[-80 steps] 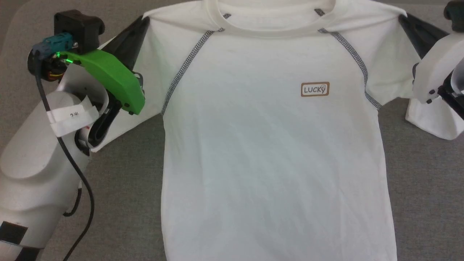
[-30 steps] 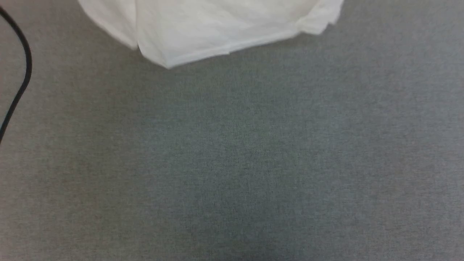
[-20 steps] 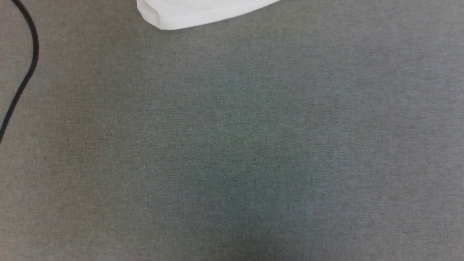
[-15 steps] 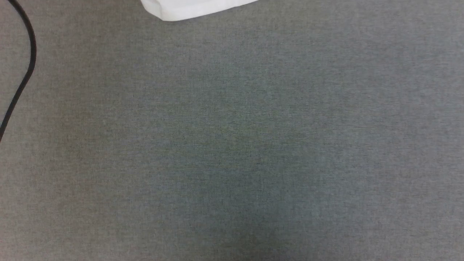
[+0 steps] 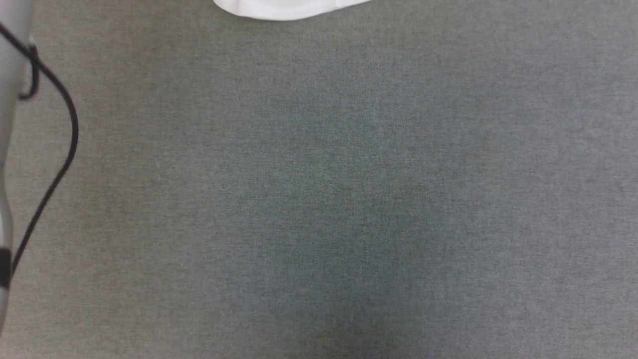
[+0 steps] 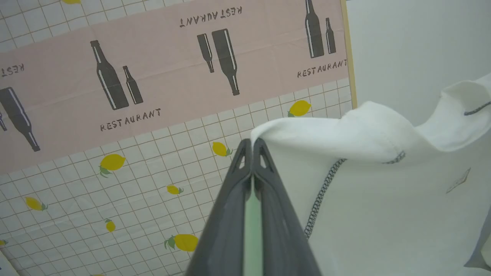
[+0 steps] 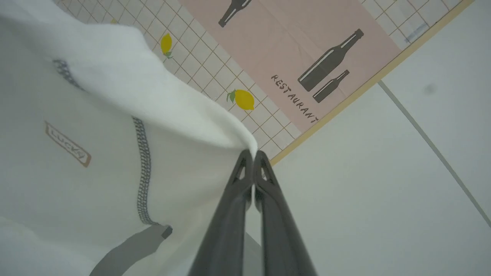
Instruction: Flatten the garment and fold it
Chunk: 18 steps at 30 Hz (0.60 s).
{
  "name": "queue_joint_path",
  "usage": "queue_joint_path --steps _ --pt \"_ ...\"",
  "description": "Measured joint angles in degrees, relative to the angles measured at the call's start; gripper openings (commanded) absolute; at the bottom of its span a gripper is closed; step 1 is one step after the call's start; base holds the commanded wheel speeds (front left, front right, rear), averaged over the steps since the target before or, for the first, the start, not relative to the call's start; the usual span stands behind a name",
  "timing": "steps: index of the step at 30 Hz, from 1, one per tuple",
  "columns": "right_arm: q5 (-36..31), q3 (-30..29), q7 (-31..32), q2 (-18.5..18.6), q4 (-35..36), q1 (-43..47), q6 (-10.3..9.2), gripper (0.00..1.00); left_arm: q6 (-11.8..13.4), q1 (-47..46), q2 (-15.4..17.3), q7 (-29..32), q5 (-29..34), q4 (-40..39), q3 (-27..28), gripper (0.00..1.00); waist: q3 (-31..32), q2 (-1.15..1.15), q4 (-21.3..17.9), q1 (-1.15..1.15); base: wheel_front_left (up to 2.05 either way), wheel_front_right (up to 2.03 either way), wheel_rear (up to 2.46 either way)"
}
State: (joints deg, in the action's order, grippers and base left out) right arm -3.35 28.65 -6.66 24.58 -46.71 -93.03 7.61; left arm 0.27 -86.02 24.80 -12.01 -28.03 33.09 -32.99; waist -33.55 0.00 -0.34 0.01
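Observation:
The garment point(image 6: 383, 199) is a white T-shirt with dark zigzag seams and a small "LUCKY" label, and it hangs in the air between my two grippers. My left gripper point(image 6: 252, 142) is shut on the fabric's top edge by one shoulder. My right gripper point(image 7: 253, 154) is shut on the top edge of the garment point(image 7: 96, 126) by the other shoulder. In the head view only a strip of the garment's lower edge point(image 5: 289, 7) shows at the top, above the grey surface.
The grey cloth-covered surface point(image 5: 339, 199) spreads below the hanging shirt. A pale forearm point(image 5: 10, 60) with a black cable point(image 5: 60, 169) stands at the left edge. Behind the shirt are a pink bottle poster point(image 6: 172, 65), a lemon-print tiled sheet point(image 6: 134, 184) and a white wall point(image 7: 364, 191).
Over the last second the garment's lower edge has climbed almost out of the top of the head view. The pale forearm and its cable have come in at the left edge.

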Motion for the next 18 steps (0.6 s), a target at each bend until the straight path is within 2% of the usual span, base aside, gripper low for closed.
queue_joint_path --steps 3,6,13,16,18 --pt "4.03 0.82 -0.19 1.75 4.14 3.87 0.0 0.0 -0.2 4.55 1.41 1.49 -2.04 -5.38 0.07 0.0 1.31 0.0 0.13 0.0 0.0 0.0 0.0" --pt "8.14 1.14 0.37 4.34 10.07 8.6 -0.01 0.0 0.96 9.93 3.14 3.64 -3.26 -12.44 0.0 0.0 2.61 0.0 0.21 0.0 0.0 0.0 0.0" --pt "15.86 -1.66 5.69 10.42 24.15 25.97 0.0 0.0 6.13 26.67 7.99 6.98 -6.05 -26.71 -0.33 0.0 6.34 0.0 0.48 -0.01 0.0 0.0 0.0" --pt "17.75 -4.47 7.89 11.25 29.42 34.14 0.0 0.0 8.47 33.53 9.77 7.1 -6.84 -31.34 -0.18 0.0 8.15 0.0 0.55 -0.01 0.0 0.0 0.0" --pt "18.75 -7.26 10.05 10.88 34.35 42.63 0.0 0.0 10.47 40.14 11.06 6.78 -8.03 -35.48 -0.04 0.0 10.02 0.0 0.54 -0.01 0.0 0.0 0.0"
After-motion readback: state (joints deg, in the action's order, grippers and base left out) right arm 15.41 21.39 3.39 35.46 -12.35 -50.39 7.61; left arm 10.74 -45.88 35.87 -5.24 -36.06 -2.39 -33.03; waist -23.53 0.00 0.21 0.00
